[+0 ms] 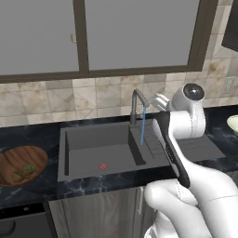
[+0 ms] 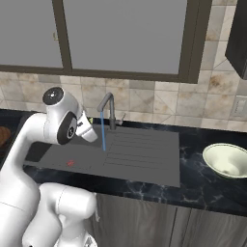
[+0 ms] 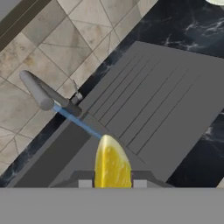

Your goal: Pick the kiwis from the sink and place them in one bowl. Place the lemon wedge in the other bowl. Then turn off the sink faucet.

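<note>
Both base cams look down from behind, sharing the dark grey recessed sink [image 1: 100, 148]; hand cam hovers close over its ribbed drainboard.

- The sink [image 1: 100, 144] lay dark grey and recessed.
- The sink faucet [image 1: 136, 104] ran a blue stream at its rear.
- Two kiwis [image 1: 24, 173] sat in the wooden bowl [image 1: 14, 160], left of the sink.
- The cream bowl [image 2: 226, 160] stood right.
- The yellow lemon wedge [image 3: 112, 165] hung above the drainboard.

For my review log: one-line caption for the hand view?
Gripper shut on the lemon wedge above the sink's drainboard, with the faucet running.
</note>
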